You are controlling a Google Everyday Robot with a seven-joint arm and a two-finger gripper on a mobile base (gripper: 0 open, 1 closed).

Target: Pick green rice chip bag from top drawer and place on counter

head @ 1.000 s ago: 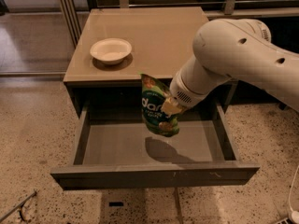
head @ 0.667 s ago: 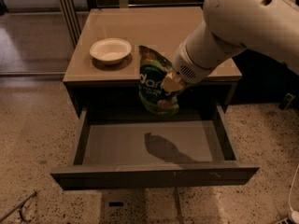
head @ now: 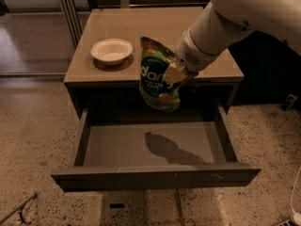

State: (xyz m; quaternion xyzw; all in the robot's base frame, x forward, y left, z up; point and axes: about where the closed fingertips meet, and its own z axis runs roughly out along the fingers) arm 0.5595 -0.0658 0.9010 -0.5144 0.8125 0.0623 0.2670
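Observation:
The green rice chip bag hangs in the air in front of the counter's front edge, above the back of the open top drawer. My gripper is shut on the bag's right side, with the white arm reaching in from the upper right. The bag's shadow falls on the drawer's grey floor. The tan counter lies just behind the bag.
A white bowl sits on the counter's left part. The drawer's front panel juts out over the speckled floor. A metal frame stands at the back left, and a cable lies at the lower right.
My gripper has lifted the bag up out of the drawer and back toward the counter's edge. The bag's shadow in the drawer has spread out.

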